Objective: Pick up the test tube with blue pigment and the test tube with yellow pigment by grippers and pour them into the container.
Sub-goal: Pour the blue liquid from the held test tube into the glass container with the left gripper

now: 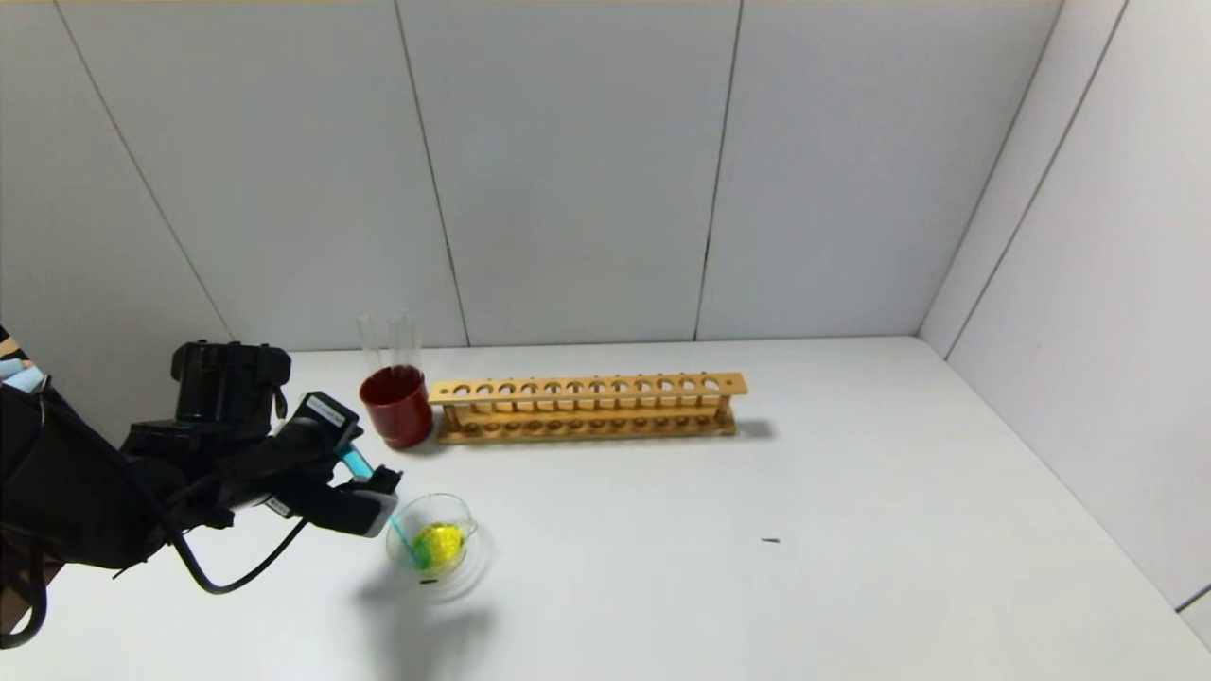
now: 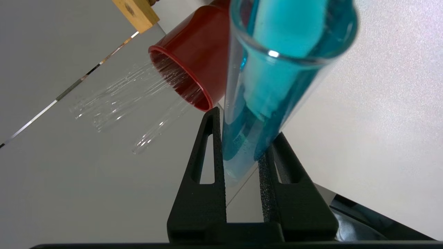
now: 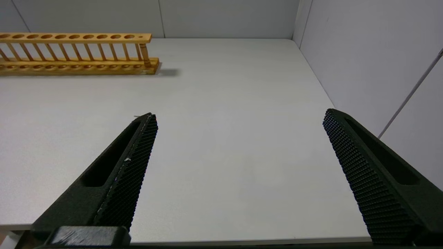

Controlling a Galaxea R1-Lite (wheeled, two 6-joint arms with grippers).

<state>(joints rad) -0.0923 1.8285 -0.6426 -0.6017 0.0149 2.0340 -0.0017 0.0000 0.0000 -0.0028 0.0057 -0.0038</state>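
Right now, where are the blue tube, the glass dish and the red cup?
blue tube (image 2: 266, 100), left wrist view, its blue-filled wall.
glass dish (image 1: 456, 508), head view, its rim.
red cup (image 1: 397, 409), head view, its side.

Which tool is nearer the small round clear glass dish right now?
Left. The left tool holds the blue-liquid glass tube tipped over the small round clear glass dish; the right tool hovers open, far off.

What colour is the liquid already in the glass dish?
Yellow, in the container; head view shows it best.
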